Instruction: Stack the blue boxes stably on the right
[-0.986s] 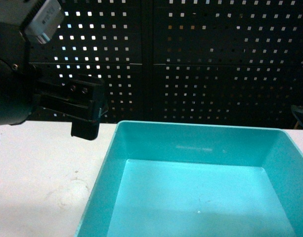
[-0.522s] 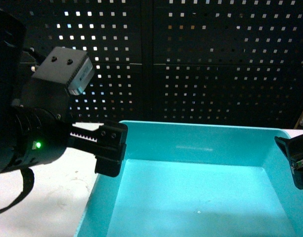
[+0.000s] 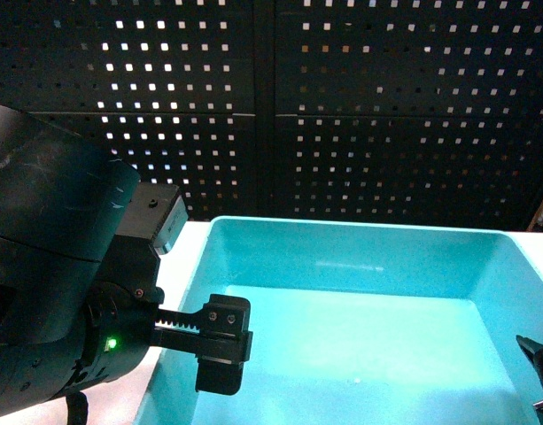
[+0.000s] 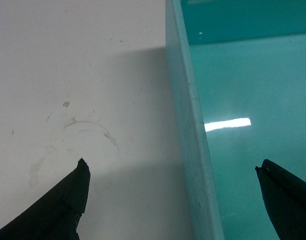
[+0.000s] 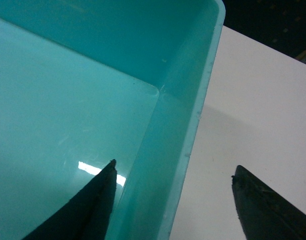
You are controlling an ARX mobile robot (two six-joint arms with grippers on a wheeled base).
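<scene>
White table [image 4: 93, 75], matte top, carries the light turquoise tub [image 3: 360, 292], which sits directly on it w/ its flat base down and open top up. In head view bare table shows to the left of the tub and a small strip at the far right corner. Left wrist view: tub's left wall meets the table, casting a grey shadow onto the surface just beside it; faint ring-shaped scuff and a few small specks mark the top near that wall. Right wrist view: tub's right wall and rounded far corner stand on the same white top, more bare table beyond.
</scene>
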